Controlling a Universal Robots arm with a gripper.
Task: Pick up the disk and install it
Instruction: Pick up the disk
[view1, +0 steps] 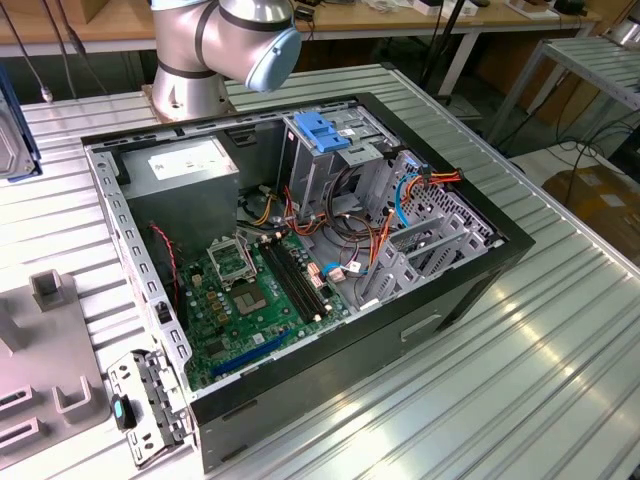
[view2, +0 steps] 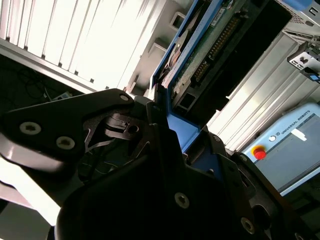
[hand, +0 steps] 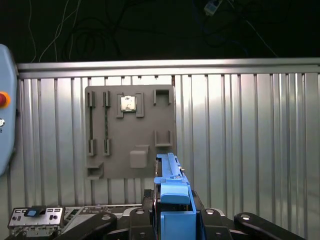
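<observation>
The disk (hand: 172, 192) is a flat silver-grey drive with bright blue rails, and it stands on edge between my fingers in the first wrist view. The second wrist view shows the same disk (view2: 210, 45) from its underside, with its circuit board and connector pins showing. My gripper (hand: 172, 220) is shut on the disk's blue end, and the black fingers (view2: 150, 125) clamp it from both sides. I hold it in the air above the ribbed table, over the grey fixture plate. At the exterior view's left edge a silver and blue piece of the disk (view1: 12, 125) shows.
The open computer case (view1: 130, 250) lies on the ribbed metal table (view1: 560, 340), with a grey drive cage and its blue latch (view1: 322, 130) at the back. A grey fixture plate (hand: 130, 132) and a small metal bracket (view1: 150, 400) lie beside the case. A teach pendant (view2: 285, 150) rests nearby.
</observation>
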